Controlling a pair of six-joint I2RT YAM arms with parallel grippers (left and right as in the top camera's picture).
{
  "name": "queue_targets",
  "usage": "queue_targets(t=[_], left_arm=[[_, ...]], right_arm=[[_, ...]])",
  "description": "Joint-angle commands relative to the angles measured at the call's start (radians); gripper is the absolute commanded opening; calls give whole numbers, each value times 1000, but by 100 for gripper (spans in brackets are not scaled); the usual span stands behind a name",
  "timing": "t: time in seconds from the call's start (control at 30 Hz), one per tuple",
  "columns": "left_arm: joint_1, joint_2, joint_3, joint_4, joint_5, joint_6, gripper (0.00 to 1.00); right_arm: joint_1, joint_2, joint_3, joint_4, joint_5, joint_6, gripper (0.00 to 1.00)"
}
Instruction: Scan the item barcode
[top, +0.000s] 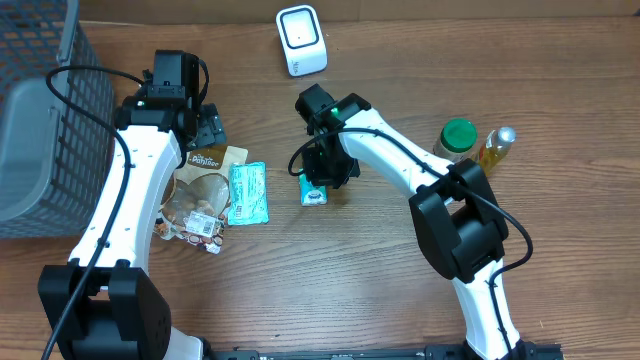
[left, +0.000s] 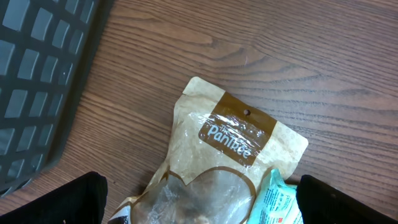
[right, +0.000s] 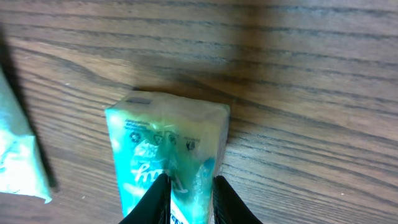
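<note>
My right tool (right: 189, 198) is part open just above the teal pack (right: 163, 140) near its end. It seems light, soft and slick, so a firm mid-body pinch suits. My left tool (left: 200, 205) hangs released.

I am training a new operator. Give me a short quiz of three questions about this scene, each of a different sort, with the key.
1. True or false: the left gripper is open and holds nothing.
2. What is the right gripper just above? A) small teal pack B) green-lidded jar C) yellow bottle
3. Fill in: the grey basket stands on the robot's ___ side.
Key: 1 true; 2 A; 3 left.
</note>
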Motion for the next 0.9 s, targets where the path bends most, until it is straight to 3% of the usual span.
queue_targets(t=[0.0,0.43,0.77,0.87], left_arm=[[-8,10,3,2,-10,1,99],[-8,10,3,1,-10,1,100],[-7,10,3,1,-10,1,99],[-7,10,3,1,-10,1,99]], right_arm=[[-15,-30,39,1,-33,-25,20],[-19,-35,29,-35,-32,-23,29],[-19,-31,-25,13,-31,-2,30],[-19,-31,-26,13,-31,-3,26]])
